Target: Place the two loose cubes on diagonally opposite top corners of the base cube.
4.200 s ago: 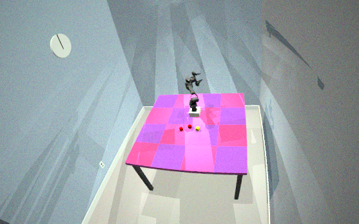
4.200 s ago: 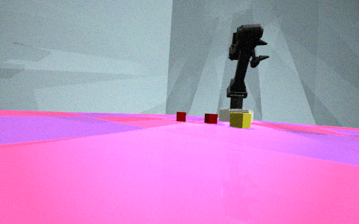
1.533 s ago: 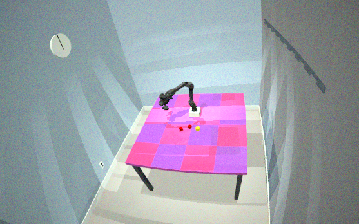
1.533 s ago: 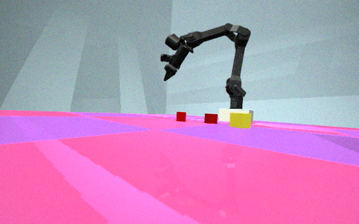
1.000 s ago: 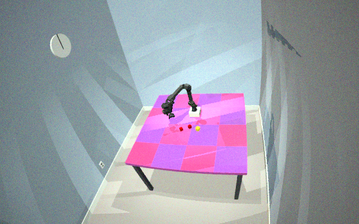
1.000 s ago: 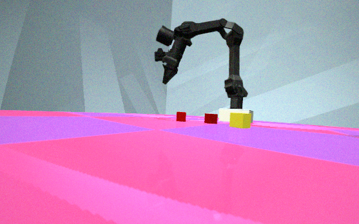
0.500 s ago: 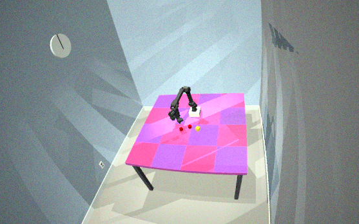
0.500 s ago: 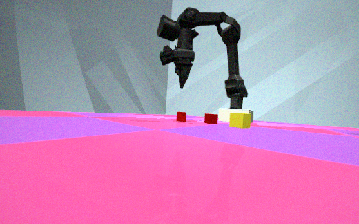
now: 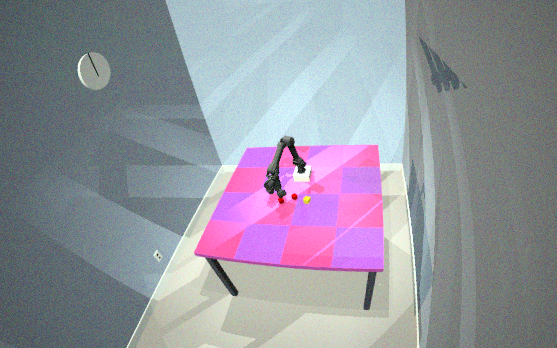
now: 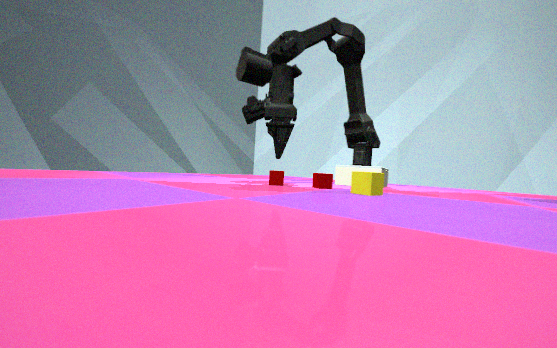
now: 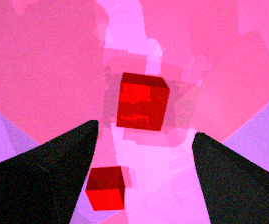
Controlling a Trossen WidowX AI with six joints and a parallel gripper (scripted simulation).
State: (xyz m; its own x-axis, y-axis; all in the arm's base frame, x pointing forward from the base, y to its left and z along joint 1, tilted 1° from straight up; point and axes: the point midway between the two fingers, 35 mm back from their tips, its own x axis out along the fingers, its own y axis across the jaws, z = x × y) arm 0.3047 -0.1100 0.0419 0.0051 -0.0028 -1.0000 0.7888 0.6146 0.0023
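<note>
A red cube (image 9: pixel 281 200) (image 10: pixel 276 178) (image 11: pixel 142 104) lies on the table, the leftmost of three cubes in the top and exterior views. A second red cube (image 9: pixel 294 196) (image 10: pixel 322 181) (image 11: pixel 105 189) lies to its right, and in the wrist view it shows beside the left finger. The larger yellow base cube (image 9: pixel 307 200) (image 10: pixel 367 183) stands right of both and is out of the wrist view. Nothing rests on it. My gripper (image 9: pixel 282 194) (image 10: pixel 279 157) (image 11: pixel 147 133) is open and empty, pointing down a little above the leftmost red cube, which shows just ahead of the fingertips in the wrist view.
The arm's white base block (image 9: pixel 302 174) (image 10: pixel 344 176) stands behind the cubes, partly hidden by the yellow cube in the exterior view. The pink and purple checkered table (image 9: pixel 264 240) (image 10: pixel 169 280) carries the arm and cubes. The second red cube is close to the first.
</note>
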